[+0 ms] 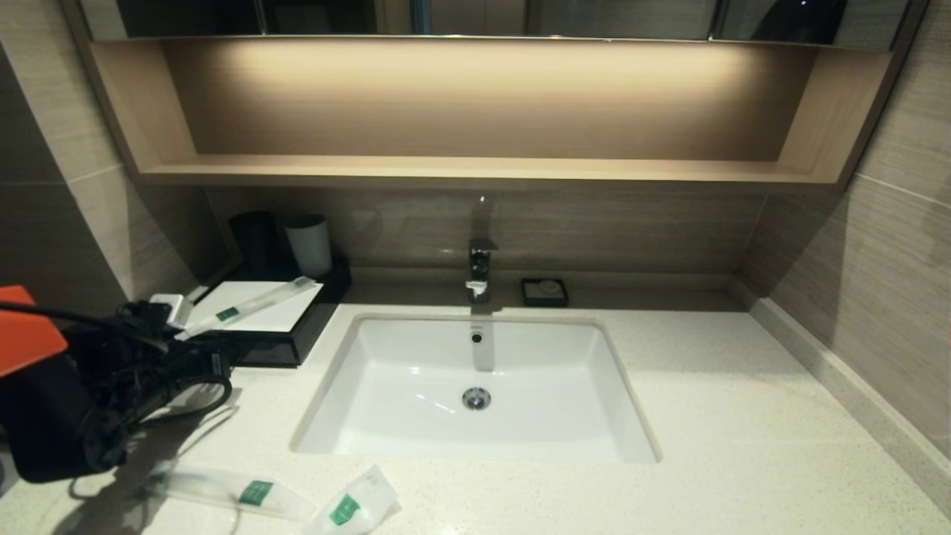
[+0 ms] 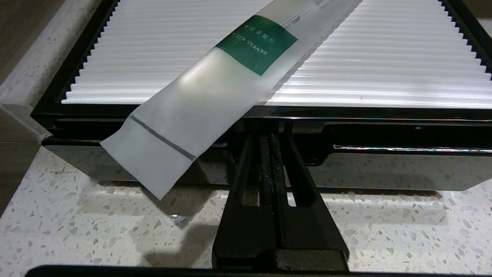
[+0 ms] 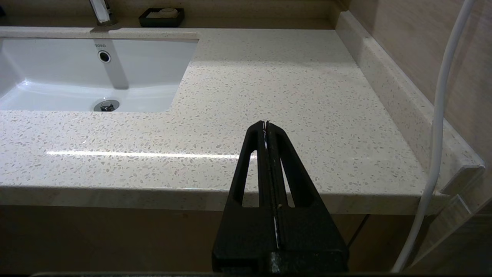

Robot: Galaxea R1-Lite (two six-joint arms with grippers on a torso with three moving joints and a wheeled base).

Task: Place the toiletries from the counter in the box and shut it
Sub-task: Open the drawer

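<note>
The black box with a white ribbed top panel stands at the counter's back left. One long sachet lies across the top panel, its end hanging over the front edge. A second long sachet and the short wide sachet lie on the counter near the front left. My left gripper is shut, its tips in the dark recess at the box's front, above the glossy drawer face. My right gripper is shut and empty over the counter's front right edge.
The white sink sits mid-counter with a faucet behind it. A small black soap dish is at the back. A black cup and a white cup stand behind the box. A wooden shelf hangs above.
</note>
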